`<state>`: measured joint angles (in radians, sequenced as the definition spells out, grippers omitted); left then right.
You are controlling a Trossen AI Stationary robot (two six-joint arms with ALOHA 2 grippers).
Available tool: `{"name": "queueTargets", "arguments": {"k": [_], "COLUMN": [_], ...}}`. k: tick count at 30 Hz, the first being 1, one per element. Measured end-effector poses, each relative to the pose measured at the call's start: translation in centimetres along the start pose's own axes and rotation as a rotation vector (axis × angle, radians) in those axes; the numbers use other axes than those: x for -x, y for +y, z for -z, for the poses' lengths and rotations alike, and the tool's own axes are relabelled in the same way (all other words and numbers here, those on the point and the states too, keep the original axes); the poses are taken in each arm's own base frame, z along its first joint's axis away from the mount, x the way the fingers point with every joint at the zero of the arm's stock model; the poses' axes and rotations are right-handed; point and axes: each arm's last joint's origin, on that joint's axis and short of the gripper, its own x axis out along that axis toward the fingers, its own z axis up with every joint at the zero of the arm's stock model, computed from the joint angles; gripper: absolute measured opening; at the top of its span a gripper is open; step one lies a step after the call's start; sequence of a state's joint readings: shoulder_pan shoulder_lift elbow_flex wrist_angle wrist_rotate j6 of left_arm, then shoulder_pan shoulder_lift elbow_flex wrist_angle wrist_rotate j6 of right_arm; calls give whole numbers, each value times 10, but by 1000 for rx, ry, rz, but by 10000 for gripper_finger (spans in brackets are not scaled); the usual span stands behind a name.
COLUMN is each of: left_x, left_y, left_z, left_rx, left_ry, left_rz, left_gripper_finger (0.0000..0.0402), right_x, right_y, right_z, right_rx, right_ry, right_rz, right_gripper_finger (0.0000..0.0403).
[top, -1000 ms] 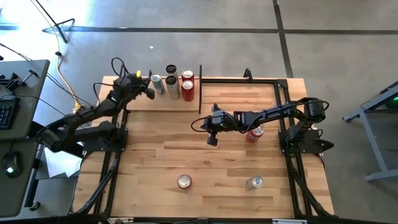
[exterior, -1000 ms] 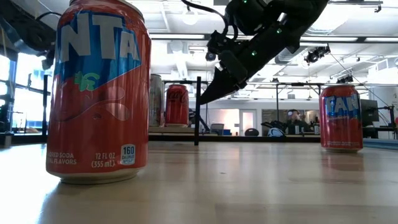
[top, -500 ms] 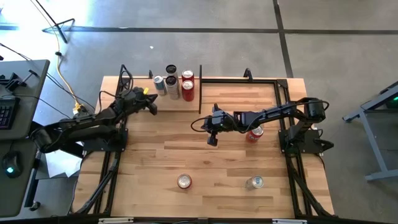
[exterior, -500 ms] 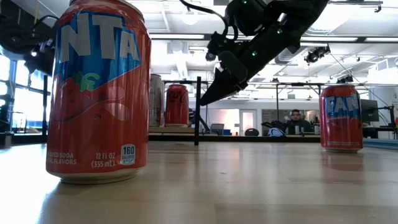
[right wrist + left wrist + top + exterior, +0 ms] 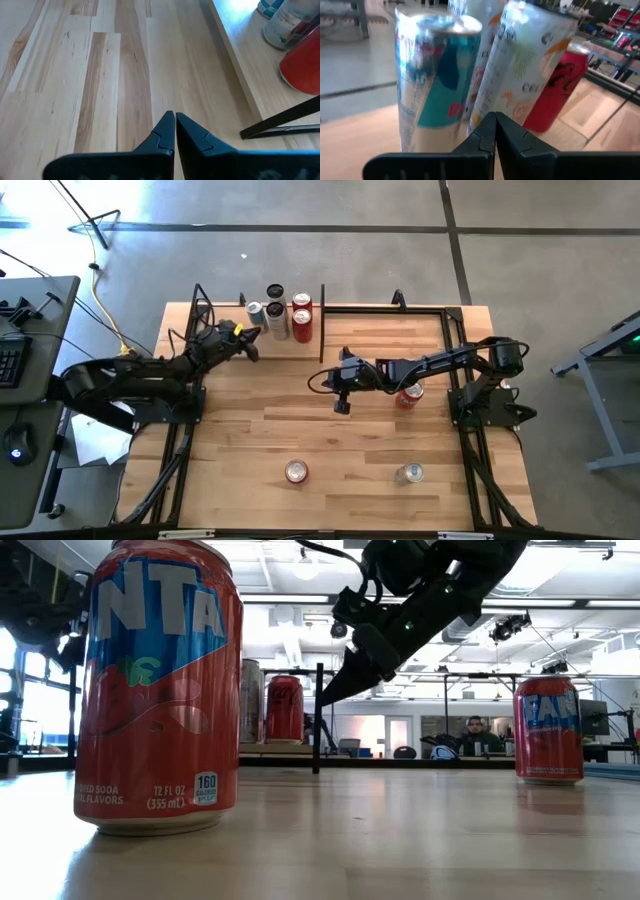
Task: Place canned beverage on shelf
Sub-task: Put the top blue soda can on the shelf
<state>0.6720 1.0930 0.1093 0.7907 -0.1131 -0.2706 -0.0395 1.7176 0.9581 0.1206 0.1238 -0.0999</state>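
Several cans stand upright on the shelf (image 5: 225,347), a pale board with black rod uprights at the table's far left: silver ones (image 5: 255,313), a dark-topped one (image 5: 275,292) and red ones (image 5: 302,325). My left gripper (image 5: 252,348) is shut and empty just in front of them. Its wrist view shows a blue-silver can (image 5: 432,80), a white can (image 5: 525,65) and a red can (image 5: 555,90) close ahead. My right gripper (image 5: 340,404) is shut and empty above the table's middle, slanting down (image 5: 340,690). A red can (image 5: 408,395) stands under the right arm.
A red can (image 5: 296,471) and a silver can (image 5: 409,473) stand near the table's front edge; the red one fills the left of the low view (image 5: 160,690). The shelf's edge (image 5: 240,75) and a black rod (image 5: 280,122) lie beside my right gripper. A person (image 5: 475,732) sits far behind.
My left arm has dropped lower, and its gripper has drawn back a little from the silver can toward the table's near edge, staying in front of the shelf's cans. The cans have not moved.
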Motion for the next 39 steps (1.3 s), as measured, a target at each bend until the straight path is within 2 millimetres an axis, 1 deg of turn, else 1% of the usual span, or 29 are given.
{"name": "queueTargets", "arguments": {"k": [2,7,11,27,32,39], "left_x": [-4,-14,-17,-17,-16,-17], "left_y": [0,-1,6,33,40,45], "left_z": [0,3,6,4,3,-3], "left_rx": [0,-43,-48,-15,-10,2], "left_ry": [-16,24,41,52,39,7], "left_rz": [3,-9,-74,-230,-307,-321], "left_gripper_finger": [0,0,0,0,0,0], "right_x": [0,0,0,0,0,0], "right_y": [0,0,0,1,1,1], "right_z": [0,0,1,4,6,6], "right_rx": [10,14,11,-44,-59,-58], "right_ry": [0,3,6,43,58,60], "right_rz": [0,-1,-2,-8,-8,-9], "right_gripper_finger": [0,0,0,0,0,0]}}
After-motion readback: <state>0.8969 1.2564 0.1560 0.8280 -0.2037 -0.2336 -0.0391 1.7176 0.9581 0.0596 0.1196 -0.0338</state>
